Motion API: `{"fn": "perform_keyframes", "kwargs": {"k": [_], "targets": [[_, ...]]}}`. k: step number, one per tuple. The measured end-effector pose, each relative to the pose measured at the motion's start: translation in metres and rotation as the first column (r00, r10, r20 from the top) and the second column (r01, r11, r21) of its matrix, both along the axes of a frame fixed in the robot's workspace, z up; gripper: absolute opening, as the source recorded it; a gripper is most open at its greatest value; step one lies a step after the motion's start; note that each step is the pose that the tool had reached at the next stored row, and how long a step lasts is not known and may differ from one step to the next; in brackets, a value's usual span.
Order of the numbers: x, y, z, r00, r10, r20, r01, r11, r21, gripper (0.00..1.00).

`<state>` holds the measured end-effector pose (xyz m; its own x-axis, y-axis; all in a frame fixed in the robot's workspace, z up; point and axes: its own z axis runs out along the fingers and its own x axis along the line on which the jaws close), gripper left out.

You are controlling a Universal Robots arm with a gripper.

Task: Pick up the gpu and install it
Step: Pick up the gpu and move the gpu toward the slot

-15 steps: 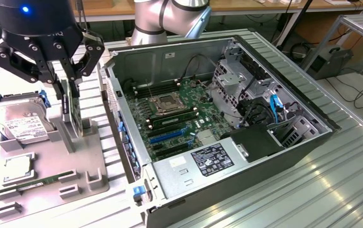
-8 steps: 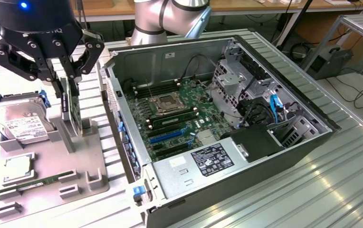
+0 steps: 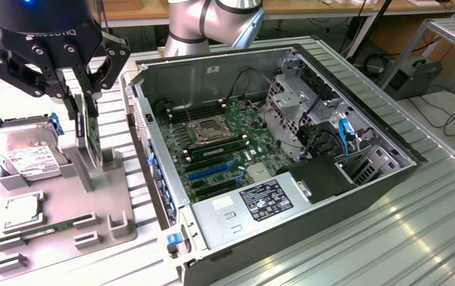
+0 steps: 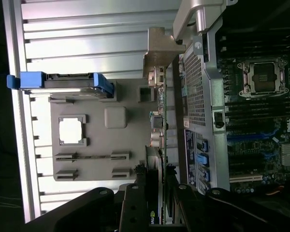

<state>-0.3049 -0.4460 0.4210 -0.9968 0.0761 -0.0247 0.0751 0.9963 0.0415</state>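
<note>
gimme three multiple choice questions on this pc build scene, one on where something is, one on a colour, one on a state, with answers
1. Where is the hard drive?
A) on the gray tray, to the exterior view's left of the computer case
B) in a bay inside the case
C) between the jaws

2. What colour are the hard drive's side rails?
A) red
B) yellow
C) blue

3. How is the gpu now?
A) installed inside the case
B) upright on edge, gripped by the gripper
C) lying flat on the tray

Answers:
1 A, it rests in the tray's holder outside the case.
2 C, blue rails show at the drive's ends.
3 B, the jaws are closed on the standing card at the tray.
</note>
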Motion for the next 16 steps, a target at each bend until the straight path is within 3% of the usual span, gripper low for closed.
{"fn": "perform_keyframes", "kwargs": {"k": [16], "targets": [[0.0000, 0.0000, 0.0094, 1.0000, 0.000, 0.0001, 0.000, 1.0000, 0.0000, 0.26]]}}
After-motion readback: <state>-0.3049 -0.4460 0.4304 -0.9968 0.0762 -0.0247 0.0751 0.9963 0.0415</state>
